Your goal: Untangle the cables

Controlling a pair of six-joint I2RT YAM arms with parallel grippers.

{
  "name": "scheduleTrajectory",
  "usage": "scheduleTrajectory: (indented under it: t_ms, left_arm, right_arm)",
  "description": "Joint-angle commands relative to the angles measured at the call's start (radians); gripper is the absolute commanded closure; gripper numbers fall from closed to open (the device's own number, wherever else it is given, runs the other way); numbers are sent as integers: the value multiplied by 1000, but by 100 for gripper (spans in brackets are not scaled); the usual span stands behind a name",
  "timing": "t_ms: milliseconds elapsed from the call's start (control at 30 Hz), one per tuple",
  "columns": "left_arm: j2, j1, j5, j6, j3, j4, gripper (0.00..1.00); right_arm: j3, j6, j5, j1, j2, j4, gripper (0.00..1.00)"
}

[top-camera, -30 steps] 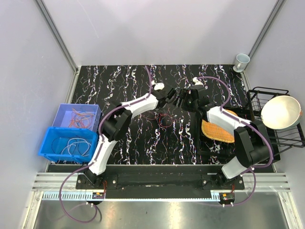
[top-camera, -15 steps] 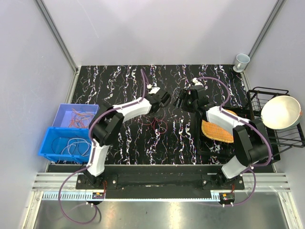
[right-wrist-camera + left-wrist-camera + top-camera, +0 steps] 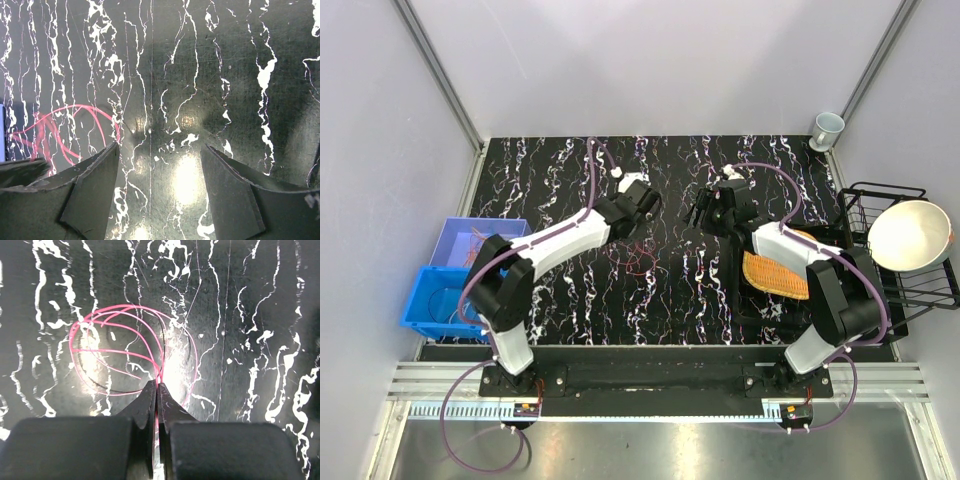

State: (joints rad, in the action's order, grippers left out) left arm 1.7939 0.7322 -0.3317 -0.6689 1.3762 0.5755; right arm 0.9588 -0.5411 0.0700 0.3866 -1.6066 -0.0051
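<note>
Thin pink-red cable loops [image 3: 131, 354] sit on the black marbled surface [image 3: 260, 315], left claw [image 3: 156, 390] pinched on their bunched strands, and the right claw [image 3: 159, 146] hangs spread wide, empty. Super light and floppy, so I'd grab 1 loose loop.

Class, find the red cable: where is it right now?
In the left wrist view, the red cable loops over the marbled table, pinched by the left gripper.
</note>
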Motion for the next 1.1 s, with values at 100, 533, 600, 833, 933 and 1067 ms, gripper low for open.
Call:
scheduleTrajectory:
  t_ms: [100, 533, 600, 833, 933, 1067]
  left_arm:
    - [-177, 3, -73, 60, 4, 43, 100]
    - [-349, -1, -177, 130, 155, 182, 100]
    - [-369, -2, -190, 137, 162, 195, 100]
    - [-450, -19, -260, 172, 213, 276, 100]
    - [-496, -30, -297, 203, 259, 322, 100]
    - [-568, -39, -360, 245, 329, 377, 100]
  right_arm:
    - [20, -8, 5, -8, -21, 13, 28]
    - [27, -13, 14, -9, -41, 16, 28]
    - [28, -14, 17, -11, -45, 16, 28]
    - [26, -14, 19, -12, -49, 17, 28]
    - [27, -16, 22, -14, -50, 17, 28]
    - [28, -16, 22, -14, -49, 17, 28]
